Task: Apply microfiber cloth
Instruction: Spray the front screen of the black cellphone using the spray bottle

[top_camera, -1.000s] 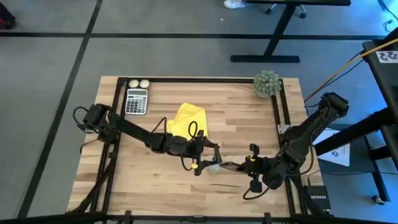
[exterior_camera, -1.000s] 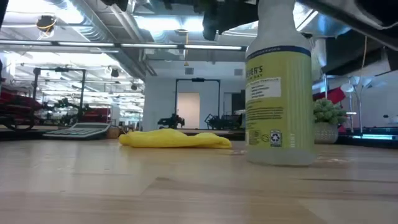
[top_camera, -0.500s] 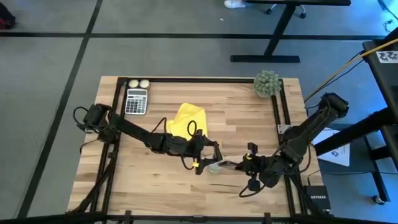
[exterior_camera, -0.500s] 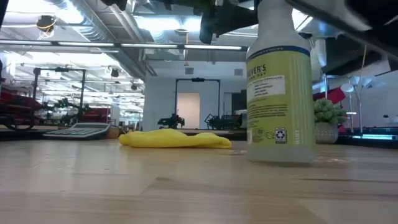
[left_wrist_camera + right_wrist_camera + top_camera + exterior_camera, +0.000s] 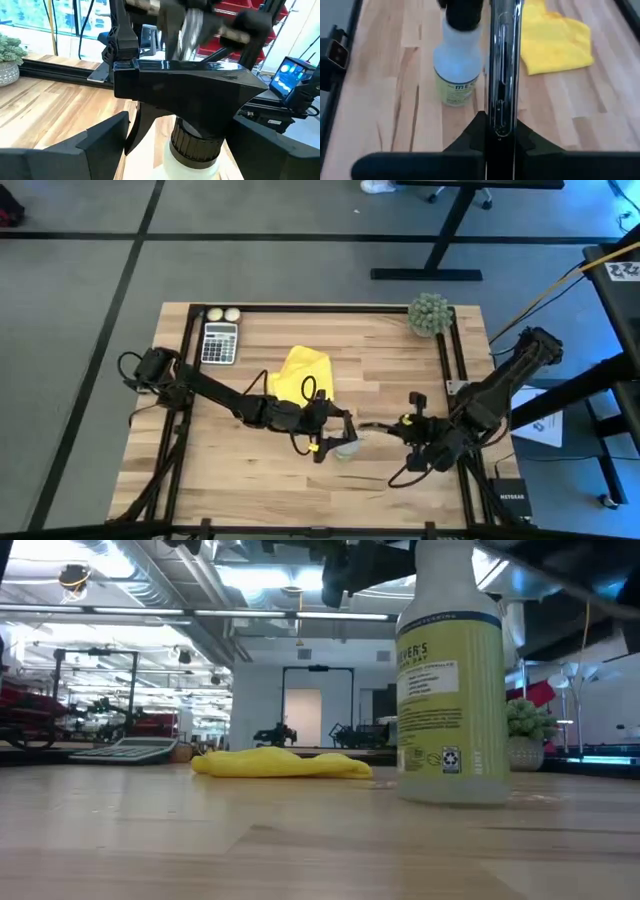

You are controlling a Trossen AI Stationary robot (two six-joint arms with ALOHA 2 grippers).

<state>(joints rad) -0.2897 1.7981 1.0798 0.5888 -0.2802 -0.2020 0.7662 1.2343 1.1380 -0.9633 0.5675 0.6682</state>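
Note:
The yellow microfiber cloth [image 5: 303, 372] [image 5: 280, 764] [image 5: 555, 37] lies crumpled on the wooden table, touched by nothing. Nearer the front a spray bottle [image 5: 450, 690] [image 5: 459, 65] stands upright on its base. My left gripper [image 5: 335, 440] [image 5: 180, 137] is around its neck, under the black trigger head [image 5: 185, 85]. My right gripper [image 5: 408, 426] [image 5: 499, 134] hovers right of the bottle, shut on a thin black phone [image 5: 501, 60] seen edge-on. My left gripper has one finger [image 5: 100, 145] on each side of the bottle's neck [image 5: 197, 142], just under the trigger head, coming in level from the table's left. The bottle stands upright on the table. The head hides the exact place of touch. My right gripper pinches the phone's end [image 5: 499, 122] between its two fingers, one on each flat face. The fingers come level from the table's right and lie along the phone. The phone sticks out toward the bottle, on edge and clear of the table.
A calculator [image 5: 219, 342] and two small pale balls [image 5: 222, 314] sit at the far left corner. A potted green plant [image 5: 430, 314] stands at the far right corner. Black rails [image 5: 448, 350] run along the table's sides. Bare wood lies near the front left.
My right gripper has drawn back with the phone toward the table's right edge and a little toward the far edge, away from the bottle. The bottle has shifted slightly and now stands still.

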